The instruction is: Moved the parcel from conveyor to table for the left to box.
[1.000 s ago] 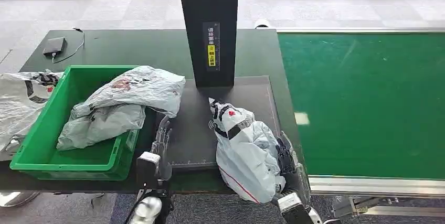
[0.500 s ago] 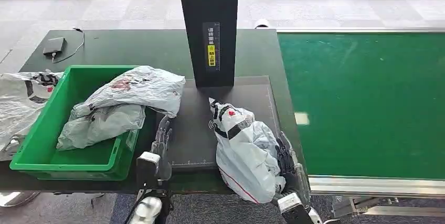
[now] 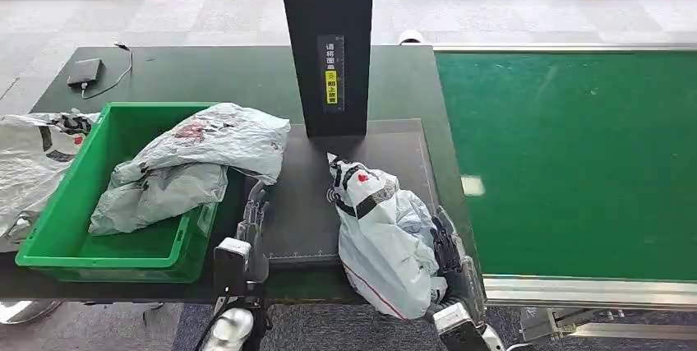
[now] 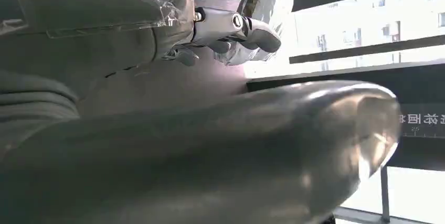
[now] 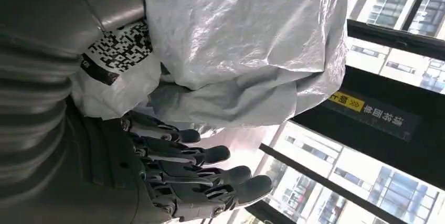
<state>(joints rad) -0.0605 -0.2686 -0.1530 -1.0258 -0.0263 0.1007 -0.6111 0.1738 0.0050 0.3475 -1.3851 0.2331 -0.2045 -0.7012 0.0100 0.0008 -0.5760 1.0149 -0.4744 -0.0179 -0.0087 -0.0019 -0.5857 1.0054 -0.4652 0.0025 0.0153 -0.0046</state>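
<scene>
Just beside the right hand (image 3: 450, 254), on its inner side, the parcel (image 3: 385, 232) lies on the dark table (image 3: 246, 80), off the green conveyor (image 3: 575, 162); the fingers (image 5: 210, 177) stand spread and apart, holding nothing. Drawing that hand back cleanly, without snagging the bag, would finish the step well. The left hand (image 3: 253, 218) rests with fingers apart beside the green box (image 3: 49, 240). The parcel is crinkled, soft grey-white plastic, lumpy.

Left hand (image 3: 253, 218): green bin (image 3: 57, 236) close by on its left, bare mat (image 3: 300, 203) rightward until parcel (image 3: 386, 240); black post (image 3: 326, 47) ahead.
</scene>
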